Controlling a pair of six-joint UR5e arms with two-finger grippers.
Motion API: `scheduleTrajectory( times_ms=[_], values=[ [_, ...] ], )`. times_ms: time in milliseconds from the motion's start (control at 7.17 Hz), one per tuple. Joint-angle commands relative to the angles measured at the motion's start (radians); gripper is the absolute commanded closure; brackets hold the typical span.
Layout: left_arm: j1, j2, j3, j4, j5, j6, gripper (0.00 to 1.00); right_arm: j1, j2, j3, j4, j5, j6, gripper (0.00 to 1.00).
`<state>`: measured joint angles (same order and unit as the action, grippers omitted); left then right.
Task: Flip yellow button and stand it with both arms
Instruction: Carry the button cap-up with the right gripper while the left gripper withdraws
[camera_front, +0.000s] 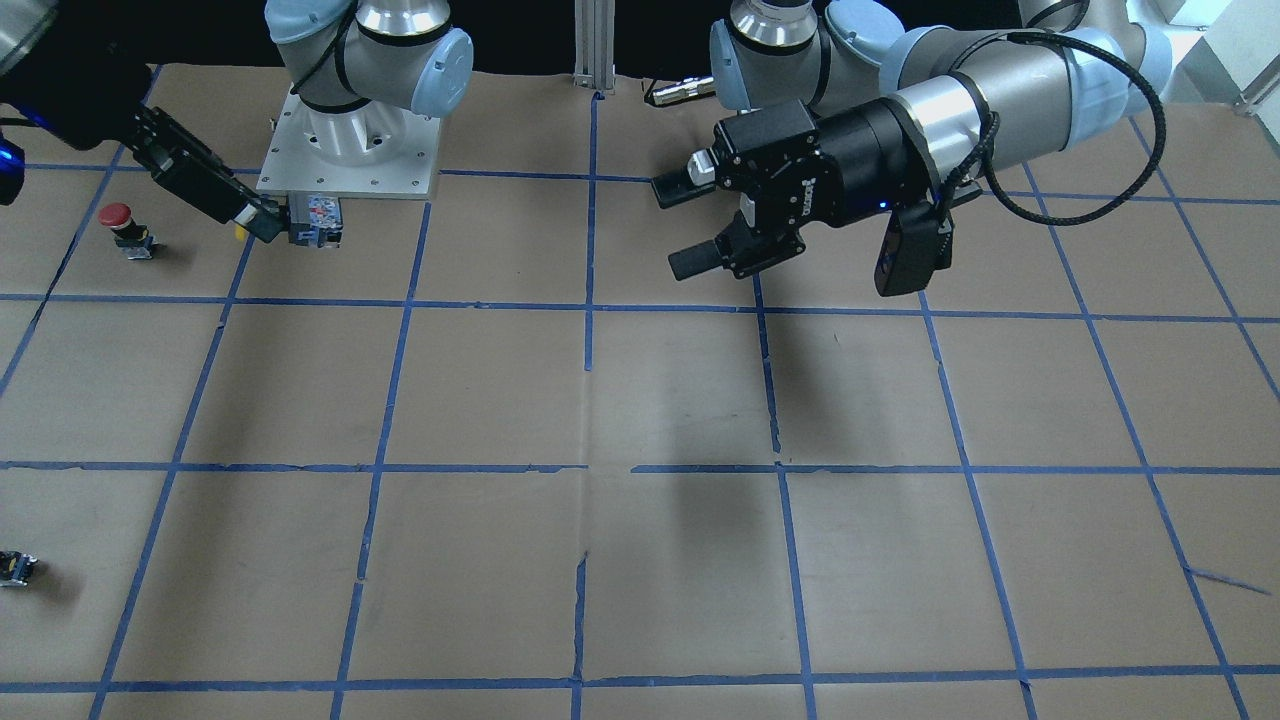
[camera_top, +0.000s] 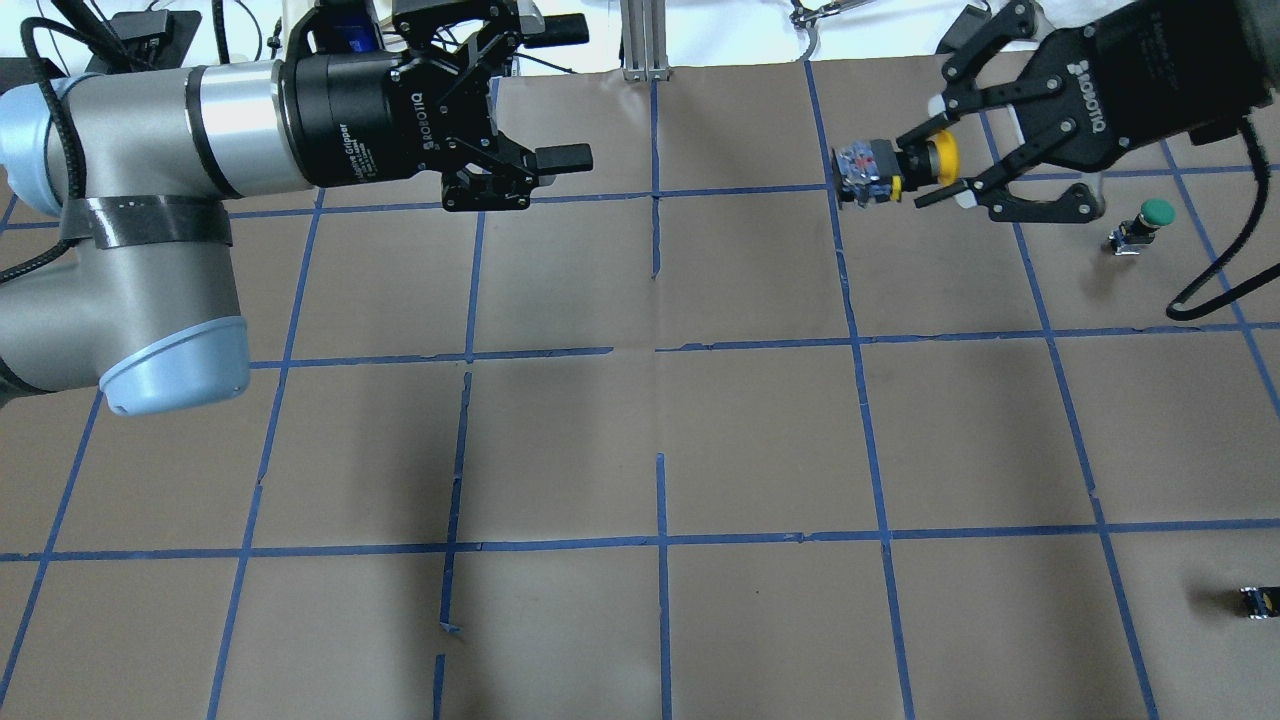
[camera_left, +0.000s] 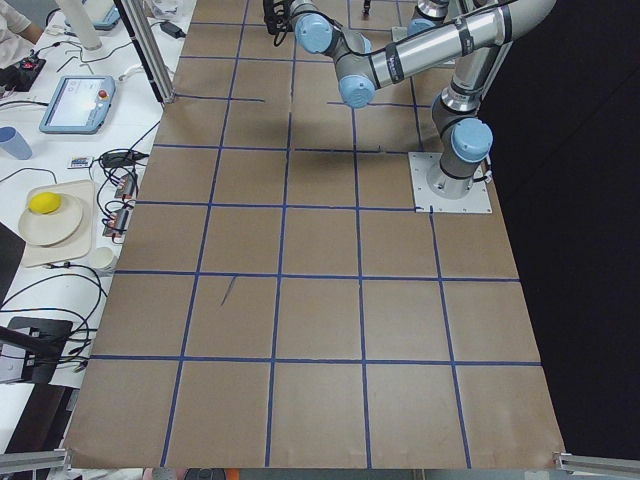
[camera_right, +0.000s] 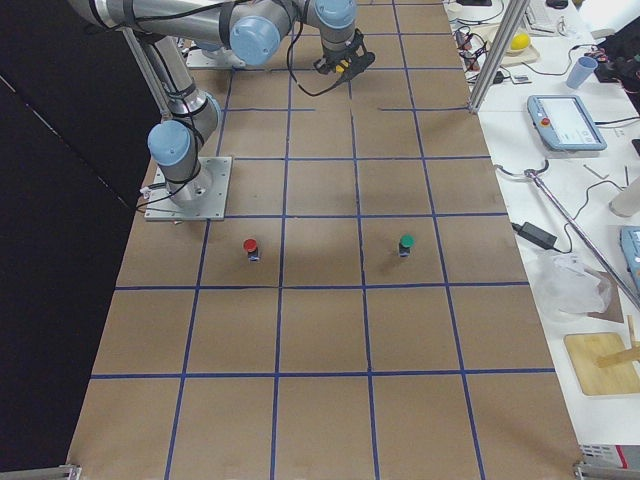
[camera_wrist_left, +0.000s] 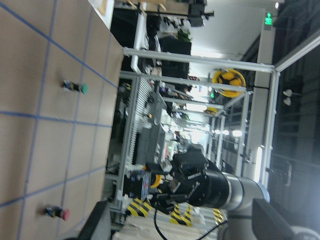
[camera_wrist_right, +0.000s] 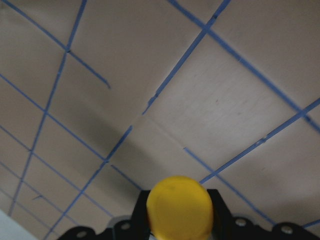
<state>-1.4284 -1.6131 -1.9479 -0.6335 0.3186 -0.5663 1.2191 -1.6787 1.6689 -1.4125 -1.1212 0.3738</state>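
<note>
Yellow-capped button (camera_top: 890, 168) hung sideways, pinched in the right claw (camera_top: 913, 170); left claw (camera_top: 565, 95) gaped over the brown, blue-gridded table (camera_top: 760, 430).

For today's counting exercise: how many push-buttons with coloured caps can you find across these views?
3. The yellow button is gripped by the right gripper above the table; the red button stands on it nearer the robot; the green button stands farther out.
</note>
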Motion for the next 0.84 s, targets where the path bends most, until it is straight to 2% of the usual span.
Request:
scheduleTrajectory(
  times_ms=[0,140,279,419,698],
  values=[
    [0.006,-0.019,0.041,-0.005,0.202,0.040,0.01,-0.036,0.010,0.053,-0.110,-0.303,-0.356,0.94],
    [-0.001,-0.019,0.056,-0.006,0.283,0.040,0.01,-0.073,0.010,0.130,-0.250,-0.362,-0.519,0.94],
    [-0.013,-0.011,0.055,-0.018,0.380,0.043,0.01,-0.125,0.007,0.229,-0.466,-0.409,-0.668,0.94],
    [-0.023,0.010,0.064,-0.090,0.464,0.086,0.01,-0.172,0.005,0.312,-0.626,-0.413,-0.804,0.94],
    [-0.027,0.035,0.174,-0.345,0.720,0.260,0.01,-0.229,0.010,0.395,-0.803,-0.404,-0.942,0.93]
  ],
)
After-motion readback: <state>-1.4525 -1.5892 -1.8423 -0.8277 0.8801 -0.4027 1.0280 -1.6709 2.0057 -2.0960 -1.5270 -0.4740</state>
